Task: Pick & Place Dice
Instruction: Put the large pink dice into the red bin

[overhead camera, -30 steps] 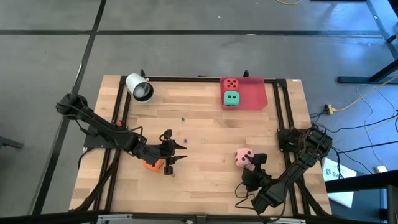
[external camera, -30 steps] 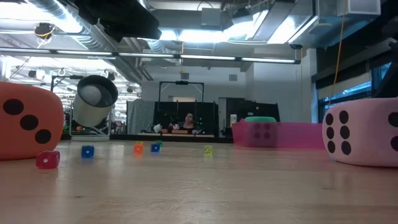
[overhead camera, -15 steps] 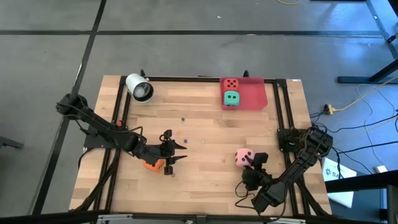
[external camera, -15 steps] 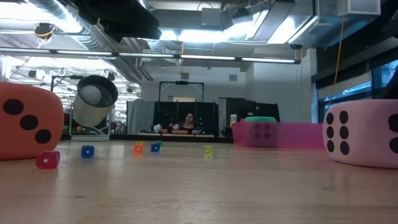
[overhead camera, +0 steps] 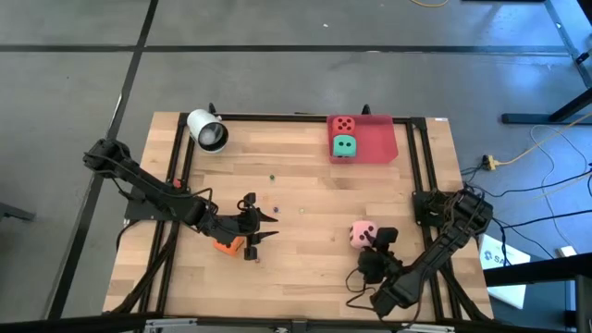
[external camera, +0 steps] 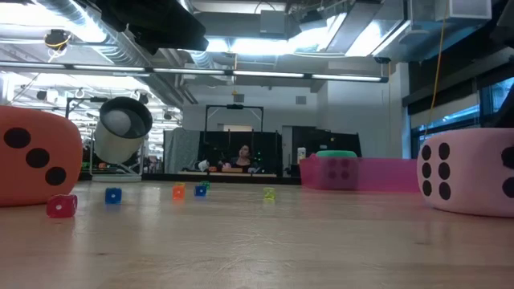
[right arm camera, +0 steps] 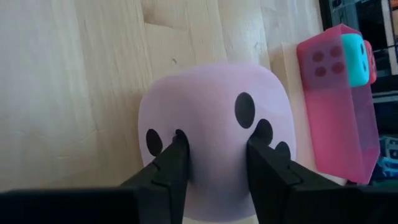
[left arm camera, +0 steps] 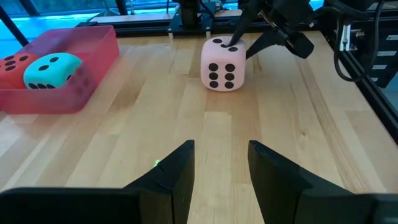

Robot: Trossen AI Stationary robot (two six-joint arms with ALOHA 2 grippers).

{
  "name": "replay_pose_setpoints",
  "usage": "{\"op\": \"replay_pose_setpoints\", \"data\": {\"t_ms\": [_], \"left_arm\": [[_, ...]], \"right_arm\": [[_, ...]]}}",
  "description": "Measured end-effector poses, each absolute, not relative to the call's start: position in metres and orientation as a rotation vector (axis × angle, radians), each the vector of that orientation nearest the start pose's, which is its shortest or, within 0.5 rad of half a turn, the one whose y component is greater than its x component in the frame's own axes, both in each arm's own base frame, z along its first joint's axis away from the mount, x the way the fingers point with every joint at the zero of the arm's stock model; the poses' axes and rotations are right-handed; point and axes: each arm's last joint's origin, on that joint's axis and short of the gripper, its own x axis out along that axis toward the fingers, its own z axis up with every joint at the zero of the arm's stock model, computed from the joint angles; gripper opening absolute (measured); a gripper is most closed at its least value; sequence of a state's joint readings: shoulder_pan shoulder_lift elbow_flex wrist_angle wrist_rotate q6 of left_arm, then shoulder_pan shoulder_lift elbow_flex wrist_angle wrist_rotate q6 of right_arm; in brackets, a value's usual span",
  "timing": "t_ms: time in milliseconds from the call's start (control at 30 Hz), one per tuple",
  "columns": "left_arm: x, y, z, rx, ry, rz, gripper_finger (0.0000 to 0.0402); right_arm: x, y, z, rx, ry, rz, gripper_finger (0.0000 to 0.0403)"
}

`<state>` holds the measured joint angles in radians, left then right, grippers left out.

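Note:
The pink die (overhead camera: 358, 231) stands on the wooden table near its front right, with my right gripper (overhead camera: 371, 240) closing on it. Beside my left arm the orange die (overhead camera: 227, 245) rests on the table. My left gripper (overhead camera: 268, 225) hangs open just right of it, nothing between its fingers (left arm camera: 180, 168). The red die (overhead camera: 344, 124) and the green die (overhead camera: 344, 146) lie in the flat red tray (overhead camera: 381, 148) at the far right. My right gripper is closing its two fingers on the pink die, on the upper part that faces the table's near edge (right arm camera: 214, 134). The fingers slant down from the near right, and the soft surface dents in between them. The die's underside (external camera: 466, 210) is on the table.
A white cylinder (overhead camera: 207, 129) lies at the far left corner. A few tiny dice (external camera: 63, 206) are scattered on the bare wood mid-table. Black frame rails (overhead camera: 421, 157) run along the table's left and right sides.
My right gripper is closing on the pink die: its fingers, spread beside the die a second ago, now lie on it. The die has stayed on the table.

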<state>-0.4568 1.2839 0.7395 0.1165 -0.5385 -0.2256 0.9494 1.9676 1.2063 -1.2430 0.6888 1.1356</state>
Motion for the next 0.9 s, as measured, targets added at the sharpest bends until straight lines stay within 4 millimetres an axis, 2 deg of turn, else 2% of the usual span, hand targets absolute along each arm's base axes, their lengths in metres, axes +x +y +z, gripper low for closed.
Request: {"op": "replay_pose_setpoints", "data": {"t_ms": [533, 833, 900], "left_arm": [[0.249, -0.106, 0.243, -0.019, 0.364, 0.122, 0.0143], [0.249, -0.106, 0.243, -0.019, 0.364, 0.122, 0.0143], [0.249, -0.106, 0.243, -0.019, 0.364, 0.122, 0.0143]], "right_arm": [[0.192, 0.238, 0.144, -0.504, 1.155, -0.537, 0.0122], [0.2, 0.247, 0.178, -0.56, 1.141, -0.541, 0.0111], [0.201, 0.247, 0.184, -0.584, 1.147, -0.551, 0.0098]]}}
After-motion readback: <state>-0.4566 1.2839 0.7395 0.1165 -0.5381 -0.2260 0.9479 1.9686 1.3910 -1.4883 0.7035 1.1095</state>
